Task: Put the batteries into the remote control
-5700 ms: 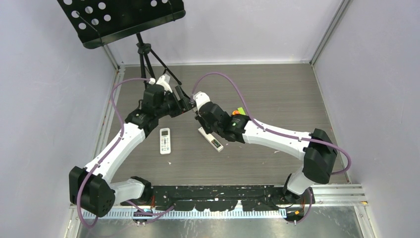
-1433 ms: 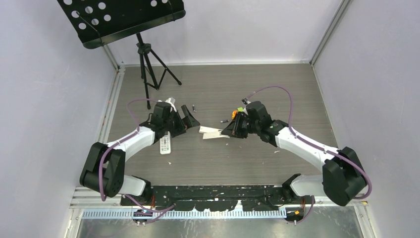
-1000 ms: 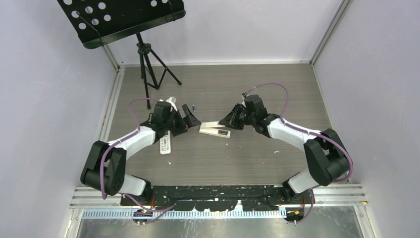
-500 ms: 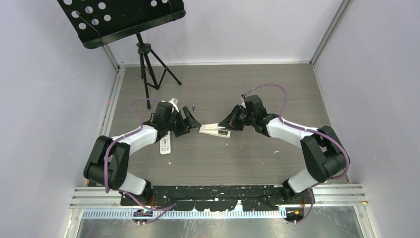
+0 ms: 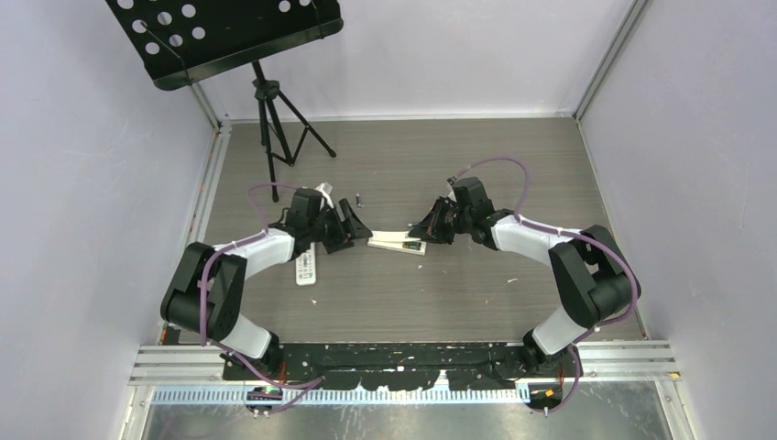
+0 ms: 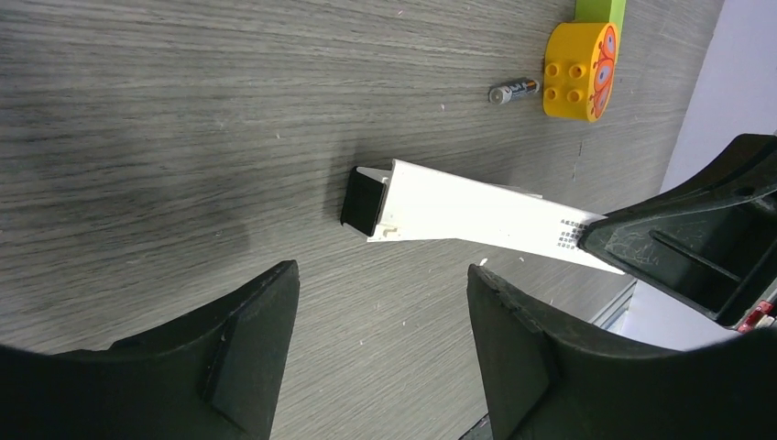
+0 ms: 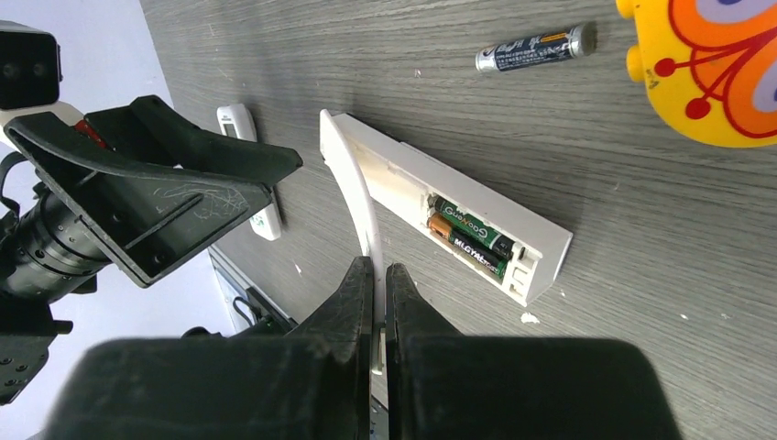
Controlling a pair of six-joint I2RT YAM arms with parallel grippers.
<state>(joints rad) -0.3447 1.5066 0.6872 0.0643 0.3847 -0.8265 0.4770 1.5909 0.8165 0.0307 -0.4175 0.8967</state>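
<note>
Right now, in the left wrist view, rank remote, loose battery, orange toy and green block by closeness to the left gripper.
1. Remote control, just ahead of the left gripper.
2. Loose battery, upper right.
3. Orange toy, beside it.
4. Green block, top edge.

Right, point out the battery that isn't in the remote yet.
The slim dark battery lying loose beside the orange-yellow toy; the other two batteries sit side by side in the long white remote's open compartment.
</note>
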